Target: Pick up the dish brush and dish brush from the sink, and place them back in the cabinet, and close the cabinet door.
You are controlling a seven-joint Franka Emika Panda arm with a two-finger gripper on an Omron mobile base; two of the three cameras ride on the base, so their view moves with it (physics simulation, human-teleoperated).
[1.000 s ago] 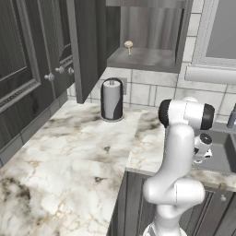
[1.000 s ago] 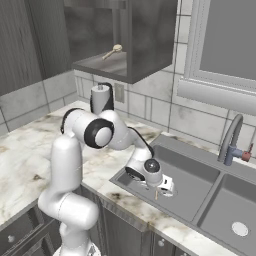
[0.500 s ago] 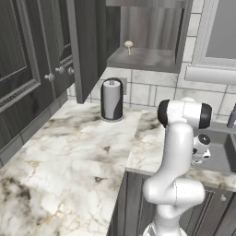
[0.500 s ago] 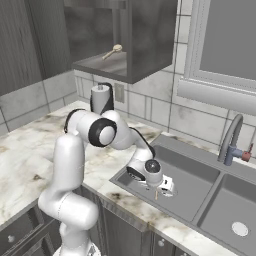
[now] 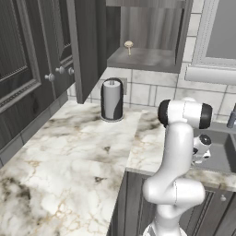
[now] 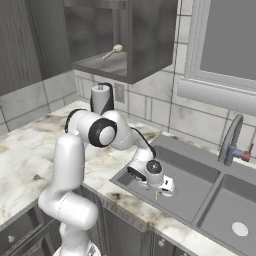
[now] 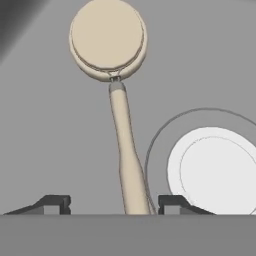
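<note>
In the hand view, a dish brush (image 7: 118, 100) lies on the sink (image 7: 45, 150) floor beside the white drain (image 7: 215, 170); the base views add a second brush (image 5: 128, 45) on the cabinet (image 5: 147, 57) shelf. The arm has sunk slightly lower. The gripper (image 7: 114, 202) is spread wide, fingertips (image 7: 54, 202) flanking the handle, holding nothing.

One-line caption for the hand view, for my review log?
Open gripper straddling the handle of a dish brush lying on the sink floor, beside the white drain.
</note>
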